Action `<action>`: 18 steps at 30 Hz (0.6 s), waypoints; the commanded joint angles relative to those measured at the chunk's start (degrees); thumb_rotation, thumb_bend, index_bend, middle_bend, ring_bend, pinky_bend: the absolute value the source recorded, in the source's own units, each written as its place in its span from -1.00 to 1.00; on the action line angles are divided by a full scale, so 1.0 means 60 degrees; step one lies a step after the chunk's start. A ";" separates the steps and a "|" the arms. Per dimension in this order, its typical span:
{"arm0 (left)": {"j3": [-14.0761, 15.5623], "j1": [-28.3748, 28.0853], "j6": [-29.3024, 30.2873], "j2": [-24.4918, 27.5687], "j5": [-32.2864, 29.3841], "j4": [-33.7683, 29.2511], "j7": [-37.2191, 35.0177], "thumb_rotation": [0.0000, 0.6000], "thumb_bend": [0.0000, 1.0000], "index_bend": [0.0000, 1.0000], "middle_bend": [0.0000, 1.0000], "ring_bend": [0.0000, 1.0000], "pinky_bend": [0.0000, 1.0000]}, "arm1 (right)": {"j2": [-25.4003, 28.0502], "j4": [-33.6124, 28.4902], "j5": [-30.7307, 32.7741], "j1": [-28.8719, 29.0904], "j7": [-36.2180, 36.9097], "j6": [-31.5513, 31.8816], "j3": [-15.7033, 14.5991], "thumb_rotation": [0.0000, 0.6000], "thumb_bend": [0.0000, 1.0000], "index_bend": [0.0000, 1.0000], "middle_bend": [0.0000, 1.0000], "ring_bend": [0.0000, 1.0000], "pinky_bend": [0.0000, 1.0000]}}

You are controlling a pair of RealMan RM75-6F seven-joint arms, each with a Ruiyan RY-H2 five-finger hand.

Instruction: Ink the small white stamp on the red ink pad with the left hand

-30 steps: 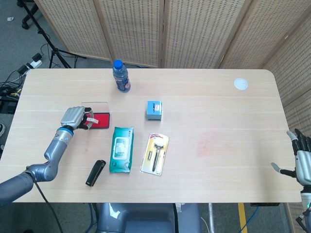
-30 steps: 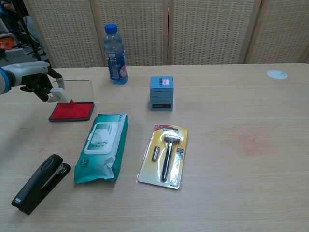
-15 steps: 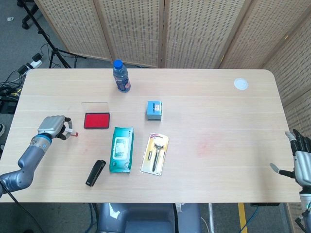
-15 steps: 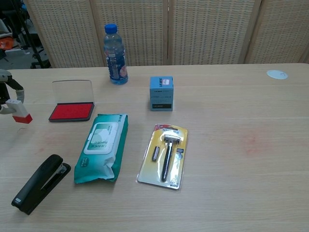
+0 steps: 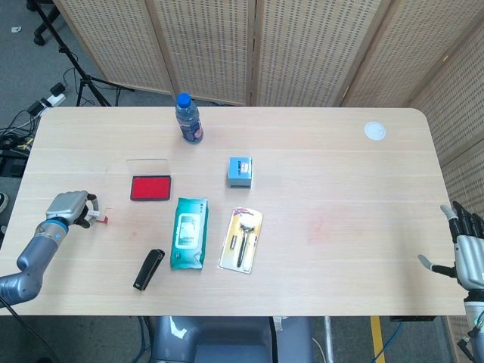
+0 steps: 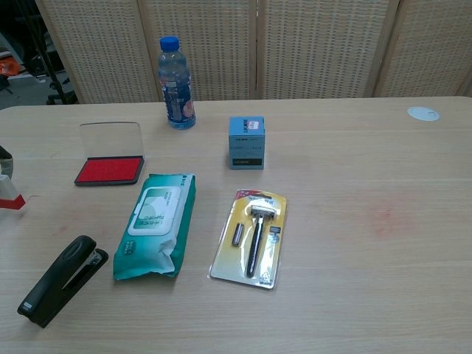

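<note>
Left hand (image 5: pixel 66 207) pinches the stamp (image 5: pixel 99 218) low over the table; right hand (image 5: pixel 469 248) spread.

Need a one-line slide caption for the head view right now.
Left hand holds the small white stamp at the table's left edge, apart from the open red ink pad.

Count: 1 water bottle (image 5: pixel 188 118), 1 red ink pad (image 5: pixel 150 187), 1 small white stamp (image 5: pixel 98 218), 1 blue box (image 5: pixel 240 172), 1 wipes pack (image 5: pixel 189 232), 1 razor pack (image 5: pixel 241 240), 1 black stapler (image 5: pixel 148 269), 1 white disc (image 5: pixel 374 131), 2 hands: left hand (image 5: pixel 66 209), right hand (image 5: pixel 469 255).
</note>
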 commanded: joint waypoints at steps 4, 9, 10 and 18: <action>0.0007 0.0086 0.0083 -0.0365 0.0284 0.0393 -0.0241 1.00 -0.21 0.21 0.95 1.00 0.91 | 0.0010 0.0002 -0.0013 -0.0007 0.0038 0.0012 -0.0003 1.00 -0.79 -1.00 -1.00 -1.00 -1.00; -0.0058 0.0206 0.0232 -0.0575 0.0709 0.0590 -0.0530 1.00 -0.23 0.21 0.95 1.00 0.91 | 0.0029 0.0031 0.0006 -0.0017 0.0101 0.0015 0.0009 1.00 -0.79 -1.00 -1.00 -1.00 -1.00; -0.0059 0.0221 0.0243 -0.0594 0.0758 0.0613 -0.0556 1.00 -0.24 0.21 0.95 1.00 0.91 | 0.0033 0.0031 0.0003 -0.0019 0.0109 0.0017 0.0008 1.00 -0.79 -1.00 -1.00 -1.00 -1.00; -0.0077 0.0259 0.0257 -0.0666 0.0871 0.0650 -0.0605 1.00 -0.29 0.21 0.95 1.00 0.91 | 0.0070 0.0034 0.0001 -0.0034 0.0223 0.0021 0.0016 1.00 -0.79 -1.00 -1.00 -1.00 -1.00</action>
